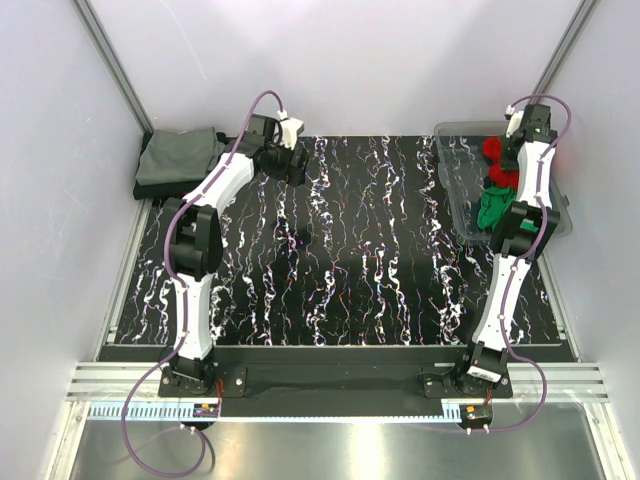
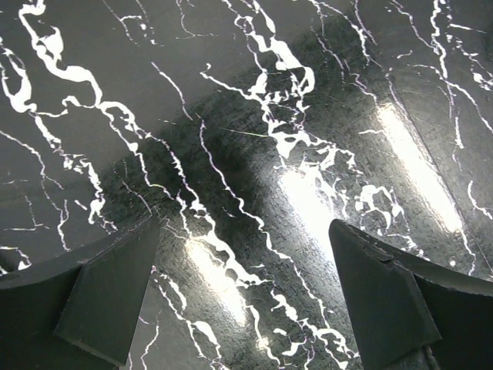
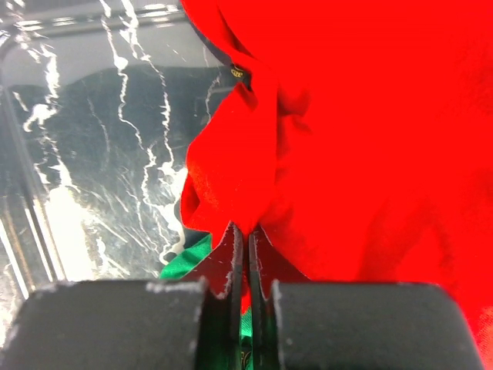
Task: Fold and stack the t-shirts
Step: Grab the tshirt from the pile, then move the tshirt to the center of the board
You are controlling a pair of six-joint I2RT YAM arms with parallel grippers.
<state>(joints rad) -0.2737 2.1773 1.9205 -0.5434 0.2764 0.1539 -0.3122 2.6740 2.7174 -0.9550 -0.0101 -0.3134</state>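
Red cloth is the thing to watch. From the top view, you see the red t-shirt (image 1: 493, 150) bunched at the far end of the clear bin (image 1: 452, 150) on the right of the worktop (image 1: 340, 270). The green t-shirt (image 1: 492, 207) lies crumpled just nearer in the same bin. Your right end effector (image 1: 503, 170) reaches down into that bin, which I judge to be the pick-up of the next shirt to fold. At the far left corner the grey-olive t-shirt (image 1: 180, 157) lies folded on something darker, likely the dark t-shirt (image 1: 148, 190), so that corner looks like your stack. Your left end effector (image 1: 297, 165) hangs over bare worktop just right of the stack, probably placed to take a corner once the red cloth comes across.

From the left wrist, the fingers (image 2: 115, 301) stand wide apart with only marbled worktop between them. The left end effector is released and touches nothing.

From the right wrist, the fingers (image 3: 231, 270) are pressed to a thin slit with a fold of the red t-shirt pinched in it, so the right end effector is clenched on red cloth. Green shows just beside the pinch at lower left, near enough that you should watch it does not drag along.
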